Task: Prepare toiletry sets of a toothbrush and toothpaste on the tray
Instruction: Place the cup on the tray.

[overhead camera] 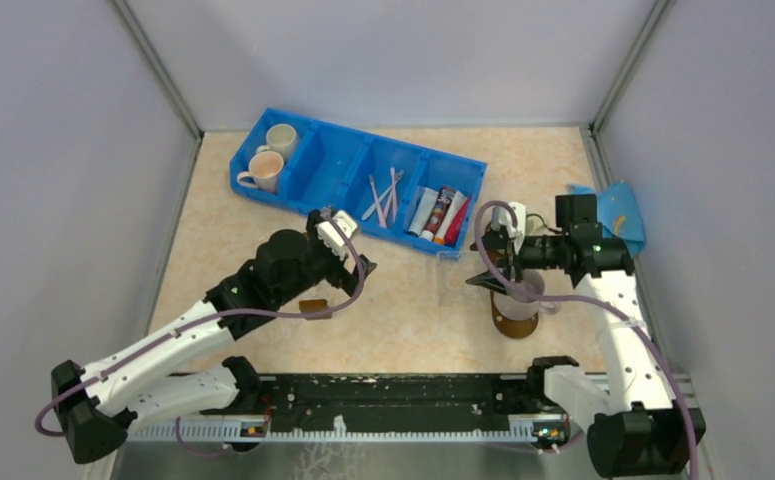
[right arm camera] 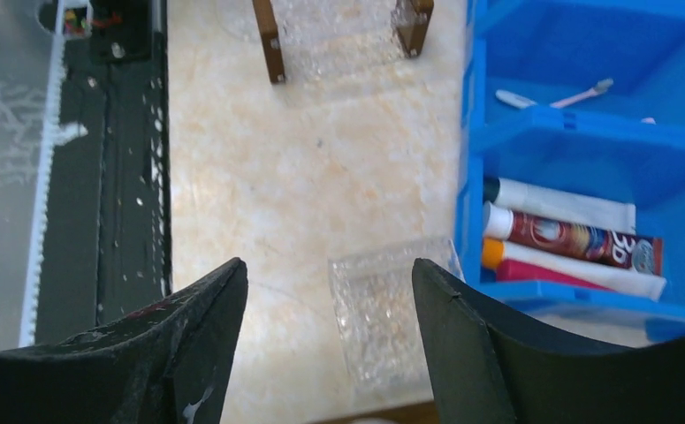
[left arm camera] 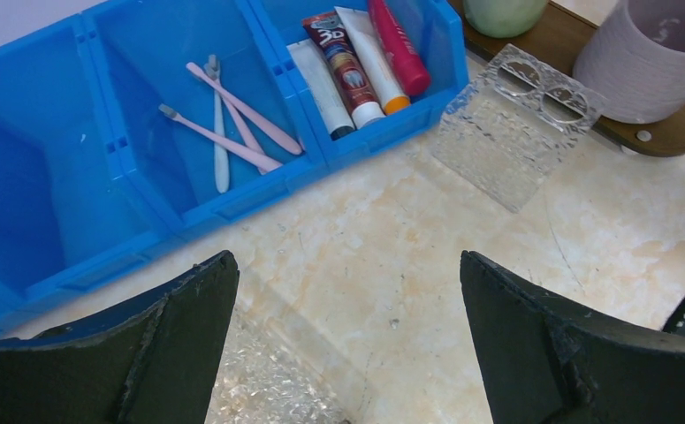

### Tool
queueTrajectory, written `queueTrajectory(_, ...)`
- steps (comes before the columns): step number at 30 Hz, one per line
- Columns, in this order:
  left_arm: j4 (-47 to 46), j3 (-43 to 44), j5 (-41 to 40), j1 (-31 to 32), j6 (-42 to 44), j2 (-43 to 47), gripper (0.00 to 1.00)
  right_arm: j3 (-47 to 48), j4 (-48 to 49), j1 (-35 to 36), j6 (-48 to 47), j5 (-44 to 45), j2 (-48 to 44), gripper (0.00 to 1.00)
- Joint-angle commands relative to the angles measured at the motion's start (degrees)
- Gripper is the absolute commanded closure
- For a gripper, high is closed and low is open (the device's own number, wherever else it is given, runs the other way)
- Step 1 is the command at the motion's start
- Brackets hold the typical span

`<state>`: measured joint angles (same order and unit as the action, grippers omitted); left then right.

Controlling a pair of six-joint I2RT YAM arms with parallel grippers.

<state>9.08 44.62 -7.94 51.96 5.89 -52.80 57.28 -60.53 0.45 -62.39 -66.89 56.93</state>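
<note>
- Left gripper (left arm camera: 347,265): the jaws are spread as wide as they go with nothing between them. It hangs over bare table at about 6 o'clock from the brush compartment.
- Blue bin (left arm camera: 232,199): it sits toward 11 o'clock on the table. Two mugs (overhead camera: 271,160) fill its left end.
- Toothbrushes (left arm camera: 232,145): the pink and white sticks lie crossed, flat on the floor of the third compartment. They look light, stiff and very thin. A pinch across the middle of one handle seems best, and the topmost pink one is the safest pick. A grip near either end would likely let it swing.
- Toothpaste tubes (left arm camera: 349,71): they lie side by side in the right-hand compartment, caps toward the near wall. The bodies are probably soft, smooth and easily dented, so the firmer shoulder near the cap is the place to hold. One dark red tube reads "3D". Other print is too small to read.
- Clear holder (left arm camera: 515,124): it lies on the table between bin and tray.
- Tray (left arm camera: 674,132): it is at about 4 o'clock and carries a white ribbed cup (left arm camera: 648,62). No brush or tube is visible on it.
- Right gripper (right arm camera: 328,265): the jaws are well apart and empty, above the cup.
</note>
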Motion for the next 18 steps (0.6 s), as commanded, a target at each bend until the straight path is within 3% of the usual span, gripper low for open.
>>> queueTrajectory(1, -0.9, -0.5, -0.4, -2.8, 0.1, 1.8, 0.01, -2.5, 28.6, 5.3, 32.3, -2.0, -3.3, 0.32)
queueTrajectory(6, -1.5, -0.8, 1.2, -6.6, -0.6, 1.8, 0.01, -4.2, 42.6, 5.4, 48.8, -5.8, -0.1, 0.33)
queueTrajectory(9, -2.1, -0.9, 3.2, -9.5, -1.8, 1.4, 0.01, -8.3, 48.3, 5.4, 53.6, -5.8, -1.4, 0.33)
queueTrajectory(18, -5.6, -1.1, 9.6, -22.2, -5.6, 1.0, 0.01, -10.1, 46.2, 5.8, 50.8, -4.3, -5.5, 0.33)
